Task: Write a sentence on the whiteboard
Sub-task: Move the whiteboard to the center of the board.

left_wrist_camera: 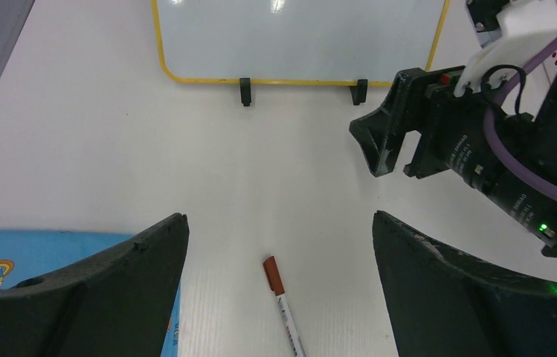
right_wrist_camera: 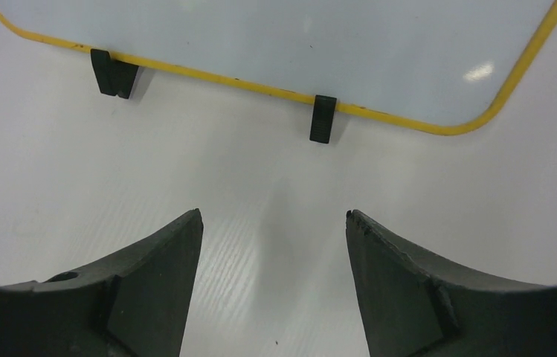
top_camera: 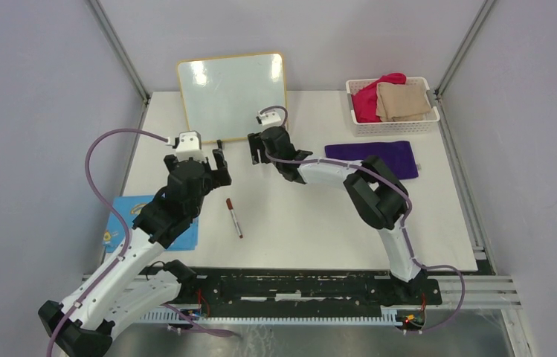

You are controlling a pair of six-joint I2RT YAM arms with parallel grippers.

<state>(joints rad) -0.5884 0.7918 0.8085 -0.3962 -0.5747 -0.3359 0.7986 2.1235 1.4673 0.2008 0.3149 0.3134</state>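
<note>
Top cam: I see whiteboard [top_camera: 232, 95] upright at far edge of table [top_camera: 320, 223], pen [top_camera: 234, 218] lying mid-table. L wrist: left gripper [left_wrist_camera: 279, 219] wide open, empty, pen's cap btwn jaws. R wrist: right gripper [right_wrist_camera: 274, 213] open, empty, facing whiteboard's lower edge.

Whiteboard [left_wrist_camera: 297, 37] top beyond both wrist views' edges

White table [top_camera: 297, 223] with whiteboard [top_camera: 232, 95], red-capped marker [top_camera: 234, 217], blue card [top_camera: 120, 216], purple cloth [top_camera: 379, 158], white basket [top_camera: 394, 127].
</note>
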